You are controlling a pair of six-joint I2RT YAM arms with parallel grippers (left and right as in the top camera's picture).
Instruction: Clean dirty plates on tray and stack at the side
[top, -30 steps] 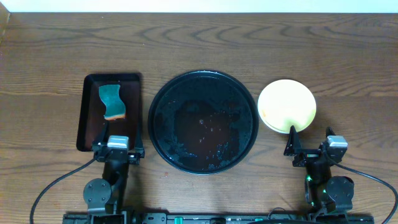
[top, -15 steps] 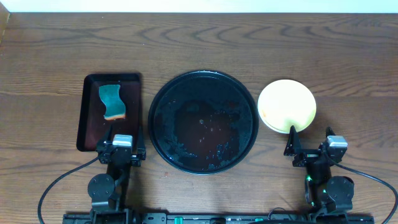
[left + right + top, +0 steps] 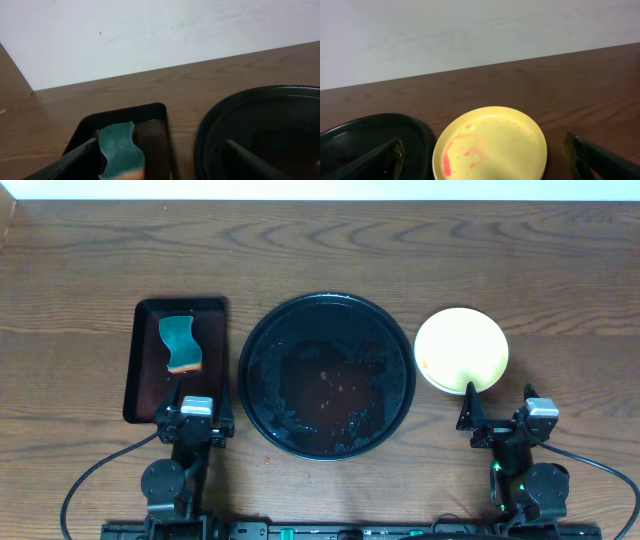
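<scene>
A dark wooden table (image 3: 320, 250) is being shown from overhead, and a white wall (image 3: 150, 35) is being seen behind it in both wrist views.

Against the frame from a second ago, the left gripper (image 3: 197, 402) is being found shifted a little toward 3 o'clock. Against the frame from half a second ago, nothing is being seen to differ. The right gripper (image 3: 499, 405) is being found in its earlier place.

In the left wrist view the round black tray (image 3: 260, 95) is being cut off at the right and bottom edges. A pale edge is being glimpsed under the 7 o'clock side of the yellow plate (image 3: 461, 349). How many plates are lying beneath cannot be told.

The round black tray (image 3: 326, 296) is being shown at the centre, holding only wet specks. The yellow plate is being kept on the table at 3 o'clock of it, just beside the rim, with a reddish smear on its left part in the right wrist view (image 3: 490, 145). At 9 o'clock a rectangular black tray (image 3: 135, 370) is being occupied by a teal sponge (image 3: 179, 344) with an orange underside.

The fingers of both grippers are being held wide apart, gripping nothing.
</scene>
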